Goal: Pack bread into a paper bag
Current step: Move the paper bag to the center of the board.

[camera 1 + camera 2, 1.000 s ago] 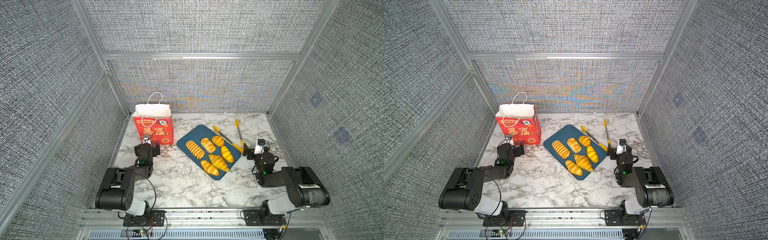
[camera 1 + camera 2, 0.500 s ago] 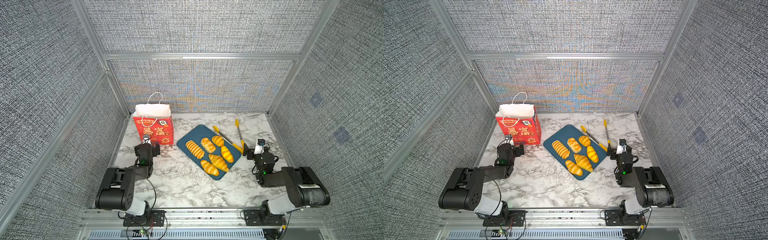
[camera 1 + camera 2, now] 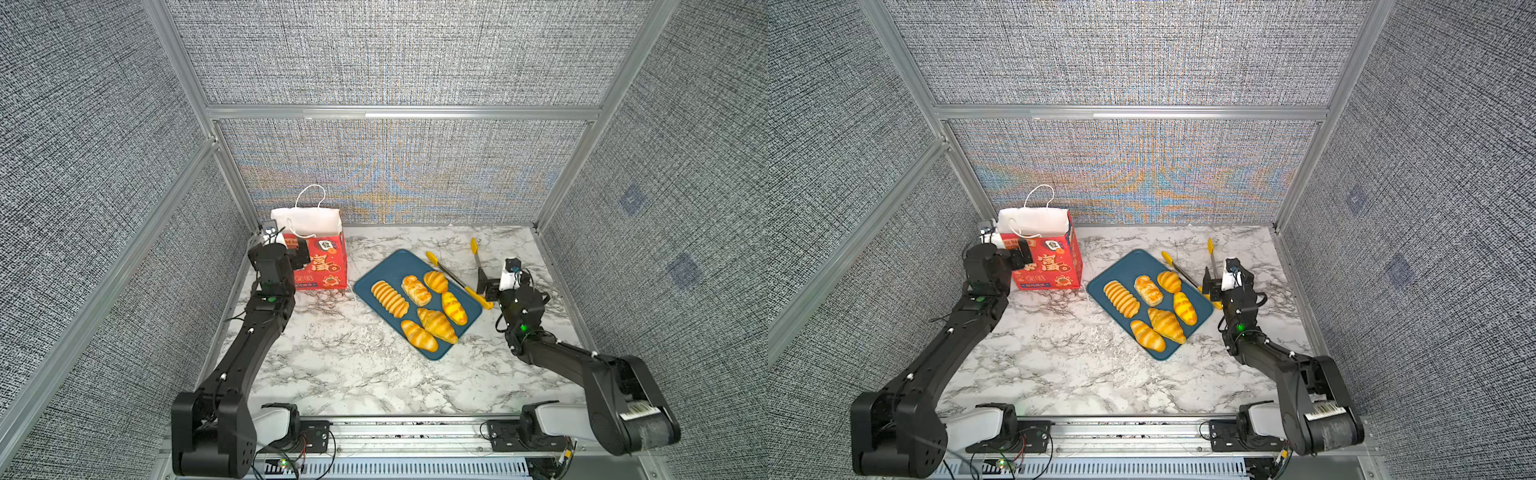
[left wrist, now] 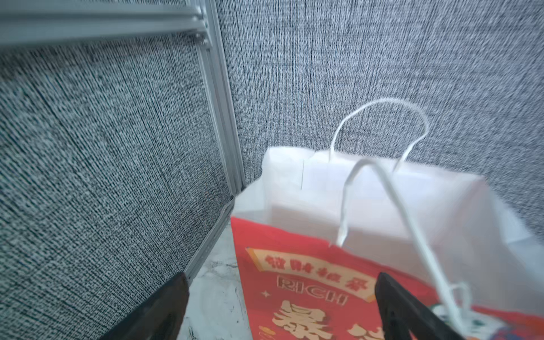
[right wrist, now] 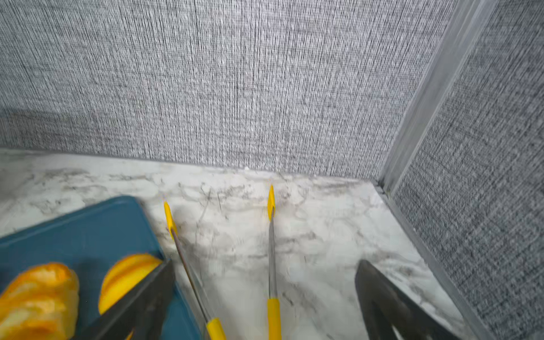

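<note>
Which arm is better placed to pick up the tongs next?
Right. In its wrist view the right gripper is open, with the tongs lying between its fingers, beside the tray. The left gripper is open at the bag, on the tray's other side.

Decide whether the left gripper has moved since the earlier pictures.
Yes. In a top view the left gripper has climbed from the red paper bag's foot to the upper part of its front face.

Matte black arms point(image 3: 245, 353) (white bases point(image 3: 272, 420))
</note>
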{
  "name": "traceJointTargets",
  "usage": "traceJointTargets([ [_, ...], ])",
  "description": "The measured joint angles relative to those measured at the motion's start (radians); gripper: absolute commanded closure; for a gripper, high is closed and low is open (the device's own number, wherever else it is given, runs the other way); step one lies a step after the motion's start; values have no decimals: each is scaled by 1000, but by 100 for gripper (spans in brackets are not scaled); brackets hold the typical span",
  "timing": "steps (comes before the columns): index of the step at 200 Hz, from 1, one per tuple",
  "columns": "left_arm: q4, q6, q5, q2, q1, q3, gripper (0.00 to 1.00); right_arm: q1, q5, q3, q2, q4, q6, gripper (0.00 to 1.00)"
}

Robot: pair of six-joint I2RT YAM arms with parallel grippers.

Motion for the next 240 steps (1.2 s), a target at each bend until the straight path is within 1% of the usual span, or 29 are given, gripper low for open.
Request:
traceJointTargets([
  [17, -138, -8, 15, -47, -5, 125, 0, 25, 43, 82, -52, -135, 42, 2],
  [28, -194, -11, -6, -59, -4, 176, 0, 29, 57, 119, -69, -210, 84, 3],
  [40, -267, -11, -37, -39, -3, 236, 0, 35, 56, 155, -72, -278, 126, 2],
  [47, -309, -11, -46, -13, -2, 279, 0, 41, 56, 175, -68, -313, 147, 3],
  [68, -509, -11, -46, 93, 0, 443, 0, 69, 35, 257, -26, -413, 187, 3],
  [75, -593, -11, -43, 129, -1, 525, 0, 77, 21, 290, -6, -444, 199, 3],
  [94, -744, -15, -42, 209, 1, 718, 0, 80, -10, 379, 55, -517, 222, 3],
  [115, -857, -18, -68, 285, 11, 880, 1, 79, -62, 416, 119, -541, 241, 3],
  [135, -960, -19, -51, 365, 53, 1018, 6, 80, -112, 422, 179, -569, 262, 3],
  [147, -1031, -27, -40, 446, 81, 1137, 9, 80, -136, 452, 226, -589, 267, 3],
  [162, -1101, -34, -23, 545, 95, 1247, 11, 80, -162, 488, 268, -604, 268, 3],
  [197, -1231, -42, 42, 702, 104, 1334, 15, 80, -213, 510, 318, -612, 278, 6],
  [240, -1319, -51, 71, 762, 111, 1397, 17, 80, -236, 514, 329, -625, 278, 8],
])
